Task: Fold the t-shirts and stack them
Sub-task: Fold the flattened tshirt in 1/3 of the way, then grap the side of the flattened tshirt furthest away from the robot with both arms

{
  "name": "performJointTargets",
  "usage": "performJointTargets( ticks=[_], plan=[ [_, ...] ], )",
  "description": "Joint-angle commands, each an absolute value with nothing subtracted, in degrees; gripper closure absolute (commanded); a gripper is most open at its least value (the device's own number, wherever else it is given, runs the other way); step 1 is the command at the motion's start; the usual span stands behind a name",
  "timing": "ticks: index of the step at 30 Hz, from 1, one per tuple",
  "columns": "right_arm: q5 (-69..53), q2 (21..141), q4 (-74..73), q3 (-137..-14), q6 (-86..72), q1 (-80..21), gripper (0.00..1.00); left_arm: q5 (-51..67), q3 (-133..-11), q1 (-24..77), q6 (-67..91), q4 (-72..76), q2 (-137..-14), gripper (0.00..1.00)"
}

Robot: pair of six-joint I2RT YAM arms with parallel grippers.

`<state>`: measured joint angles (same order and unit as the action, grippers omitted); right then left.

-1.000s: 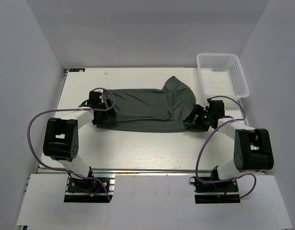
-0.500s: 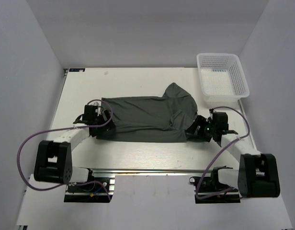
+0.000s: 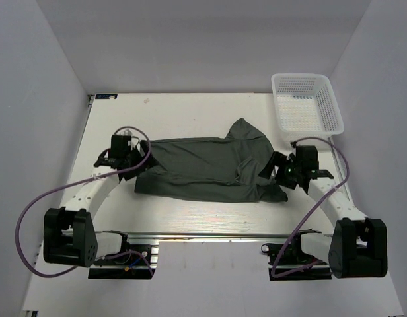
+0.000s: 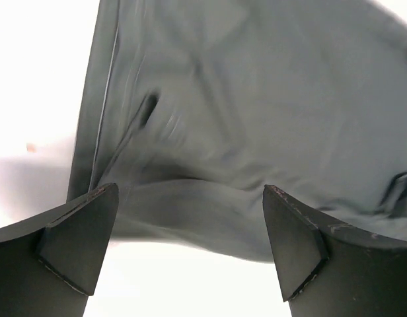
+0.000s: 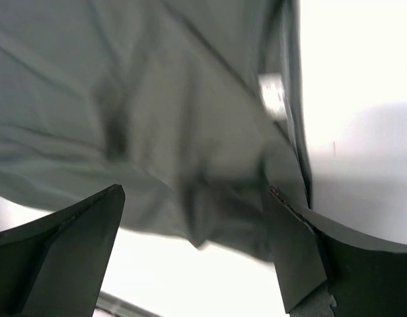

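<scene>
Partly blurred: t-shirt (image 3: 203, 168), laid rumpled mid-table (image 3: 210, 214), right edge covered by right gripper (image 3: 280, 170); neck tag (image 5: 273, 96) smeared. Both jaws spread wide, empty. Left gripper (image 3: 136, 157) drawn back since.

A pale cream worktop (image 3: 210, 214) fills the middle of the overhead view, boxed in on three sides by plain, windowless panels of a light grey-lilac tone: a back wall (image 3: 203, 46), a left wall (image 3: 32, 119) and a right wall (image 3: 382, 99), the side ones slanting outward towards the camera. Even, soft light falls from above, and the surface glares almost white in both wrist views. A small dark label (image 3: 106, 96) sits at the far left corner. A metal rail (image 3: 210, 235) runs along the near edge, with a white board (image 3: 210, 277) in front of it.
</scene>
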<state>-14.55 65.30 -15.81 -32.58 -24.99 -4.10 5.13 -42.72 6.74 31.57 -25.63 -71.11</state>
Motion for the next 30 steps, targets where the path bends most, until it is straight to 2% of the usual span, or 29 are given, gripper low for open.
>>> performJointTargets(
  ticks=[1,9,11,15,21,24,30],
  plan=[
    [-13.45,69.06,-15.73,-42.00,-22.86,-5.09,0.10,2.56,-51.91,5.81,31.20,-27.59,-76.95,0.00],
    [-7.38,88.11,-15.55,-61.95,-20.84,-8.69,0.10,-10.36,-70.37,5.27,31.11,-38.66,-95.52,0.00],
    [-7.12,91.21,-15.91,-69.50,-19.61,-9.22,0.10,-10.99,-71.98,5.27,31.11,-38.67,-97.81,0.00],
    [-5.81,107.80,-19.41,-84.24,-17.14,-9.67,0.10,-10.46,-75.75,5.27,31.11,-35.78,-103.87,0.00],
    [-4.48,123.71,-25.48,-104.64,-11.87,-10.46,0.10,-11.60,-83.48,5.27,31.11,-34.63,-113.10,0.00],
    [-4.40,128.22,-25.93,-111.78,-10.37,-10.90,0.10,-11.60,-84.02,5.27,31.11,-34.01,-115.56,0.03],
    [-6.41,134.99,-21.72,-116.98,-11.60,-11.77,0.10,-10.28,-84.02,5.27,30.59,-32.70,-117.42,0.18]
  ],
)
